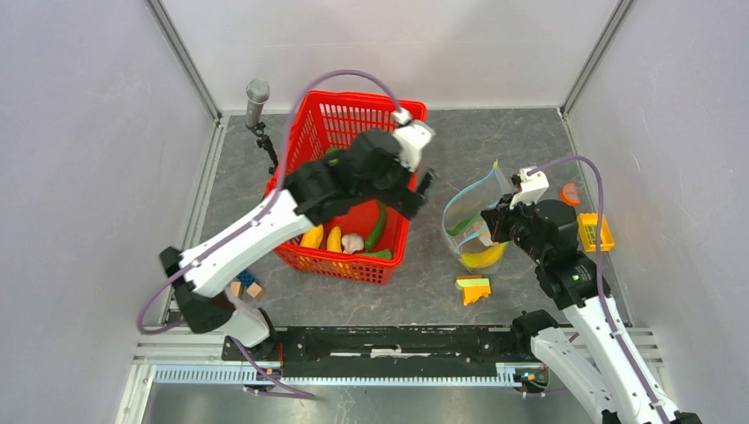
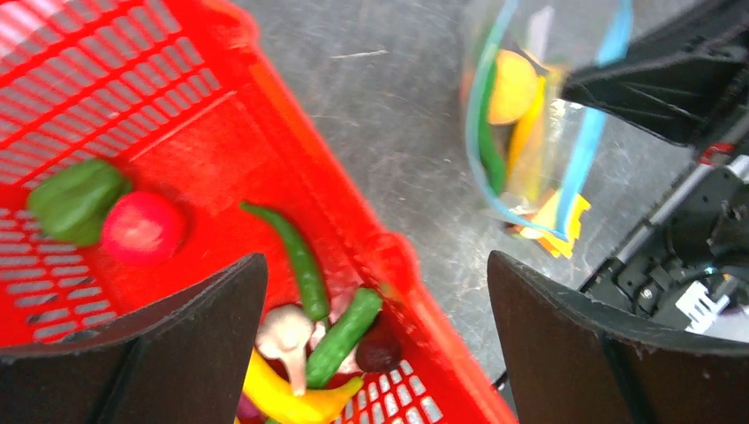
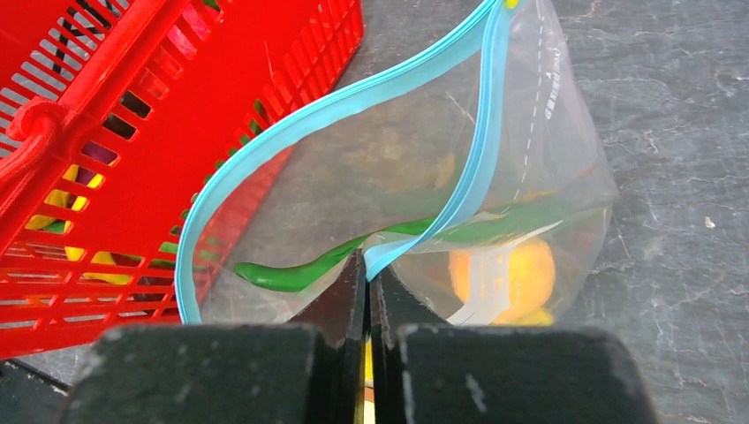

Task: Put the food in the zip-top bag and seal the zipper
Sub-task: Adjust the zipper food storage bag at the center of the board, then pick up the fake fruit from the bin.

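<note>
Blue zipper point(image 3: 481, 115) of the zip-top bag point(image 3: 371, 168) in the closed right claw point(image 3: 369, 265); left claw point(image 2: 375, 261) agape, empty, above red basket point(image 2: 291, 115) rim.

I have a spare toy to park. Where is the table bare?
Bare grey table lies beyond the clear zip-top bag, right of the red lattice basket. Crowded around the bag: right gripper, small yellow crate.

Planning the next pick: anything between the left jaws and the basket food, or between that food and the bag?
Nothing covers the mushroom or green chili under the left gripper, whose jaws are open. Toward the zip-top bag, only the red basket wall stands between; the right gripper pinches the bag's mouth open.
</note>
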Tool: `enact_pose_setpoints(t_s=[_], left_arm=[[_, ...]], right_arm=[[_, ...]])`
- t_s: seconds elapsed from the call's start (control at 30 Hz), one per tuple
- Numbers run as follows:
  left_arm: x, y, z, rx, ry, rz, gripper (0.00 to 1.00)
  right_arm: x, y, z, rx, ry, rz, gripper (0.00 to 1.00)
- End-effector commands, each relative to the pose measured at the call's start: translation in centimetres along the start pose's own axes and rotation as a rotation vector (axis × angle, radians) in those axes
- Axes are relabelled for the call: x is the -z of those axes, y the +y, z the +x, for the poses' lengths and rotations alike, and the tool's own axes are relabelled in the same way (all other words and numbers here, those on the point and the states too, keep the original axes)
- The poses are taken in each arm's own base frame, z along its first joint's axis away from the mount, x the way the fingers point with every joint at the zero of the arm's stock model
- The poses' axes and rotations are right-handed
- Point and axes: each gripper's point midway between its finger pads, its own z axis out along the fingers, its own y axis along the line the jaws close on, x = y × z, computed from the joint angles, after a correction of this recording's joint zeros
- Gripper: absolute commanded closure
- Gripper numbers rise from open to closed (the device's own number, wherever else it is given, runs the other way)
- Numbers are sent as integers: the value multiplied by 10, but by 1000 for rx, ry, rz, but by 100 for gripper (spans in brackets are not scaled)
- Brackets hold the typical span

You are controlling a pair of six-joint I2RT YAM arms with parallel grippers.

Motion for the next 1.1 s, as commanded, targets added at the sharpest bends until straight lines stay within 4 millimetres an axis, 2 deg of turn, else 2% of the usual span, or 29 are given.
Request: enact_pose_setpoints(t_s=[0.0,0.1,0.27,0.33,0.43,0.53,0.67,0.83,1.07], left_arm=[[29,55,-17,126,-149,-101,0],[34,85,1,174,-135,-152,0],[13,125,39,257,-59,-226,0],[-1,144,55,313,-40,-280,0],[-25,170,69,375,-50,-326,0],[-47,193,75,401,-47,-390,0],[-86,225,90,444,-44,-475,0],[-124,256,111,521,-31,-529,0],[-149,278,133,546,-11,-614,0]], right_arm=[[-4,11,-10,13,-54,-65,100],[-5,15,-11,9,-60,-87,100],[-7,18,-9,4,-54,-102,100],[-8,18,-7,1,-49,-105,100],[-6,19,-7,-3,-48,-113,100],[-4,21,-7,-4,-50,-122,100],[-3,23,-9,-6,-54,-127,100],[-1,26,-13,-9,-59,-142,100],[-2,26,-13,-2,-55,-144,100]])
